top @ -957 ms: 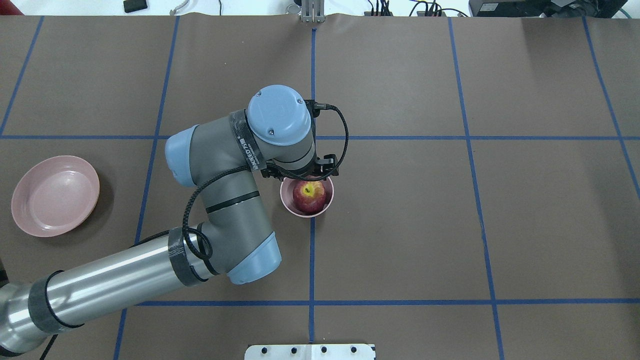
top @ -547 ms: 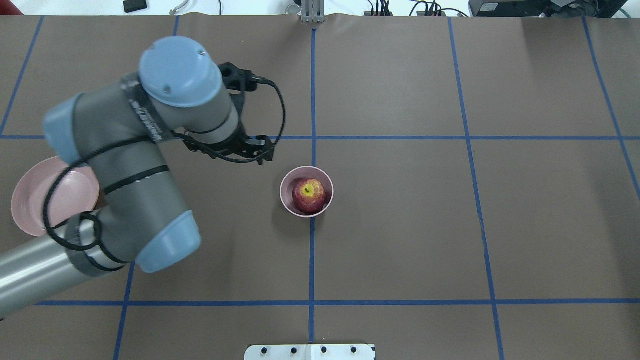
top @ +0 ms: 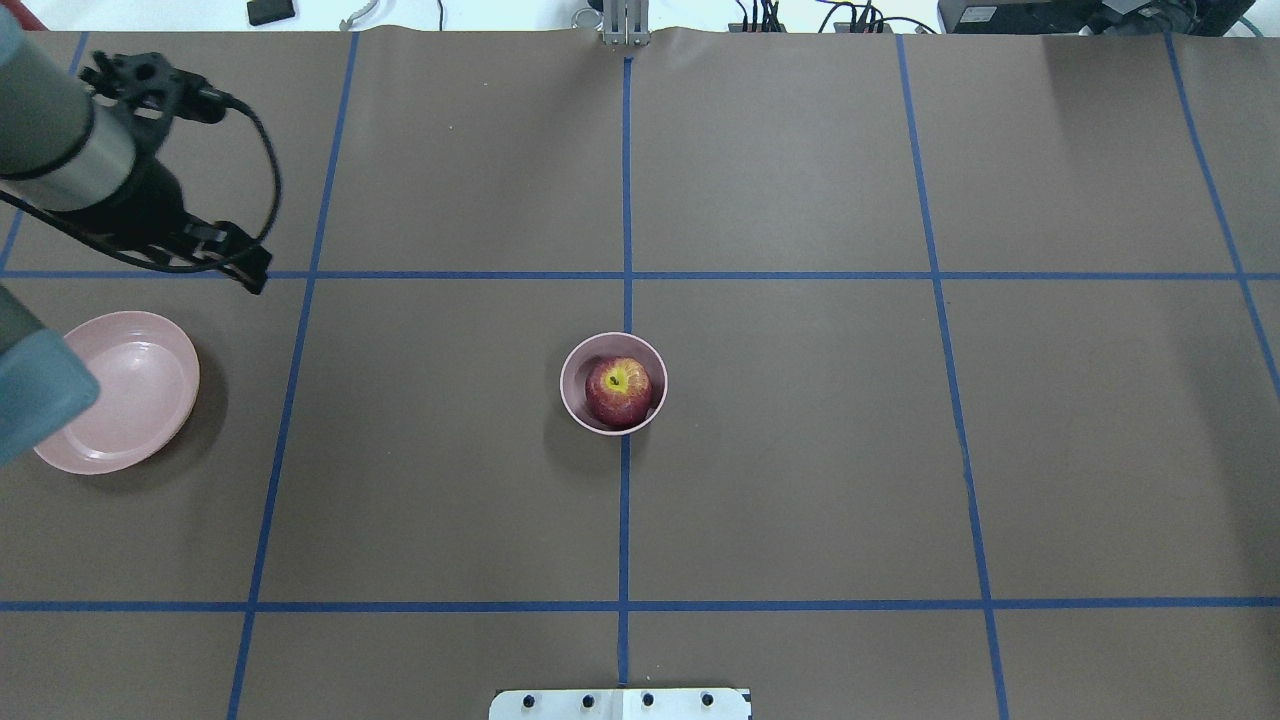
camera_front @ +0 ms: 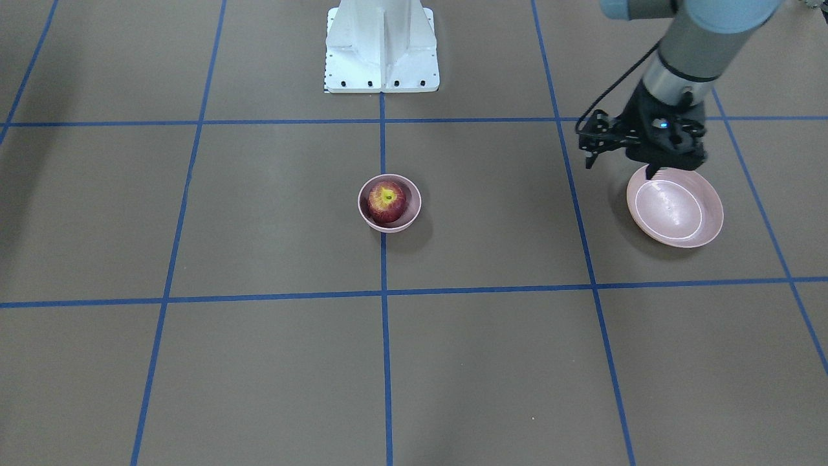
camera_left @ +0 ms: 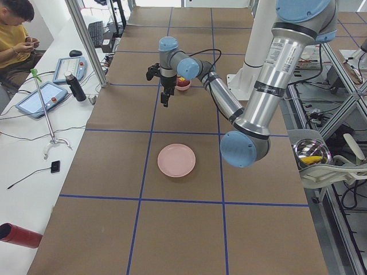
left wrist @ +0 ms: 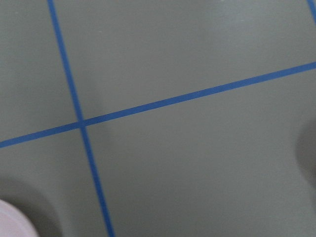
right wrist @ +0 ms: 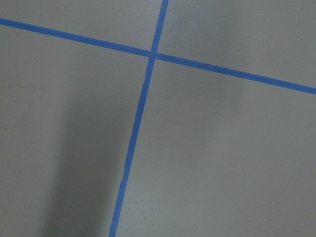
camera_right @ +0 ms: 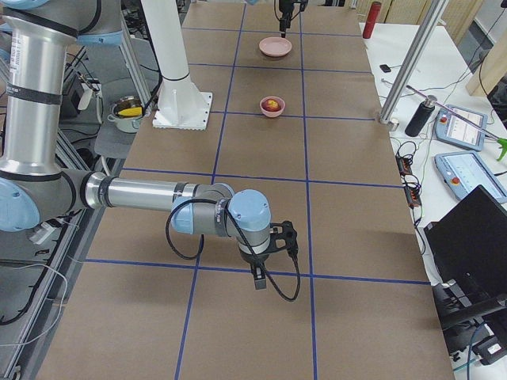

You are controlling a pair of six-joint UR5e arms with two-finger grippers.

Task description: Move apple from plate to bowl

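Black left claw [camera_front: 649,169] hangs empty above the table [camera_front: 194,226] near the plate [top: 140,390]. Its jaws are spread; whether the right claw's are I cannot tell. One apple [top: 618,390] sits in the one bowl [top: 570,395], and the one plate lies bare. The move looks done; only parking clear remains.

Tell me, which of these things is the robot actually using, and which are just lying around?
Part of the job:
- apple, already in the bowl
- plate, now empty
- left gripper, beyond the plate

Just lying about:
- black bottle
- control tablet
- red cylinder
- steel pot
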